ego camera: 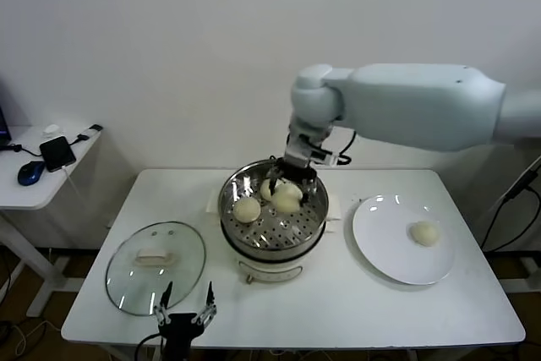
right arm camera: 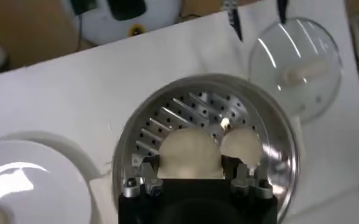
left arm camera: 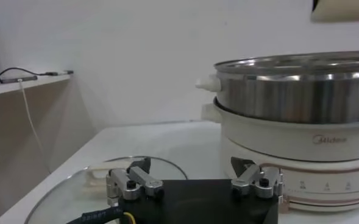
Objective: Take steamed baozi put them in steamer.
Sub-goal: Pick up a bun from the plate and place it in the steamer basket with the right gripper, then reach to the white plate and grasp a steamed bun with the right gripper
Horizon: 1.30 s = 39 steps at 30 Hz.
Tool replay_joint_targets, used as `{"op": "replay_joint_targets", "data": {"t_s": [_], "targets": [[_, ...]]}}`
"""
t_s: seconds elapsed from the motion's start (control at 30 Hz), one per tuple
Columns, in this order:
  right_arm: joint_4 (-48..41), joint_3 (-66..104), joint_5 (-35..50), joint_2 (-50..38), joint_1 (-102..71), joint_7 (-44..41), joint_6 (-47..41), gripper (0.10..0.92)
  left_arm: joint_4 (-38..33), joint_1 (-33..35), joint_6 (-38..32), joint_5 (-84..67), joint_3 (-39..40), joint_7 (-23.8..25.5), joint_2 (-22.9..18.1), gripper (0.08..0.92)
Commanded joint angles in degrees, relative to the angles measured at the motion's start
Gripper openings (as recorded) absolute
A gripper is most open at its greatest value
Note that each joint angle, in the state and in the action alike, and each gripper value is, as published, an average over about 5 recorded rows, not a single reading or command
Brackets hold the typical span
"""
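Three in or at the basket: I count two baozi resting on the perforated floor of the steamer [ego camera: 314, 209], and a third bun [ego camera: 286, 200] between my right gripper's fingers.
Bun on the near-left of the floor [ego camera: 247, 209]: lying free, apart from the gripper.
Bun at the back [ego camera: 272, 187]: partly hidden behind the gripper, below the held one.
Right gripper [ego camera: 290, 189]: above the steamer rim, fingers [right arm camera: 141, 178] clamped on the third bun, one on each side in the right wrist view.
Held bun, contact with floor: held in the air above the basket, not yet on the steel.
Left on the plate [ego camera: 380, 251]: one baozi [ego camera: 424, 232], well apart from the steamer.
Left gripper [ego camera: 184, 306]: parked at the table's near edge, just beside the glass lid [ego camera: 135, 281], fingers spread wide, nothing in them.
Progress, my judgement: about three quarters through; the third bun is not yet released, the fourth not yet fetched.
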Motion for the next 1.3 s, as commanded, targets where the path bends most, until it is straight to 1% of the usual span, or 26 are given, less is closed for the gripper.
{"op": "replay_joint_targets", "data": {"t_s": [0.03,0.27,0.43,0.63,0.77,0.9,1.0,1.1,1.2,1.3], "targets": [[-1.14,-0.05,-10.62,6.30,-8.50,2.38,8.91,0.679,0.18,0.11,-0.08,-0.03,-0.02,-0.05,-0.10,0.823],[-4.36,0.78,-16.21,6.33,-14.19,5.91,8.69,0.679,0.61,0.04,-0.13,-0.02,-0.08,-0.20,-0.20,0.823],[-6.87,1.67,-17.47,6.89,-15.88,7.06,8.61,0.690,0.72,0.10,-0.15,0.00,0.00,-0.30,-0.32,0.823],[-7.17,1.77,-15.61,6.32,-15.06,7.51,8.68,0.797,0.52,0.18,-0.13,0.02,0.07,-0.31,-0.33,0.823],[-7.04,2.50,-11.32,4.94,-11.89,6.88,8.68,0.820,0.37,0.16,-0.10,0.03,0.16,-0.29,-0.37,0.823],[-6.94,2.54,-4.08,1.95,-6.33,4.84,8.70,0.823,0.21,0.37,-0.19,0.18,0.38,-0.26,-0.35,0.823],[-8.18,0.23,4.90,-1.90,-0.71,2.05,7.74,0.823,0.27,0.52,-0.43,0.52,0.80,-0.25,-0.31,0.823],[-11.93,-3.57,14.16,-6.19,4.29,-1.61,6.36,0.823,0.29,0.59,-0.62,0.85,1.29,-0.28,-0.32,0.823],[-16.77,-8.40,19.91,-10.70,8.29,-4.53,2.93,0.823,0.22,0.65,-0.74,1.04,1.57,-0.29,-0.34,0.823],[-19.79,-12.63,19.49,-16.43,10.69,-5.69,-4.92,0.823,0.15,0.67,-0.81,1.08,1.60,-0.31,-0.30,0.823]]}}
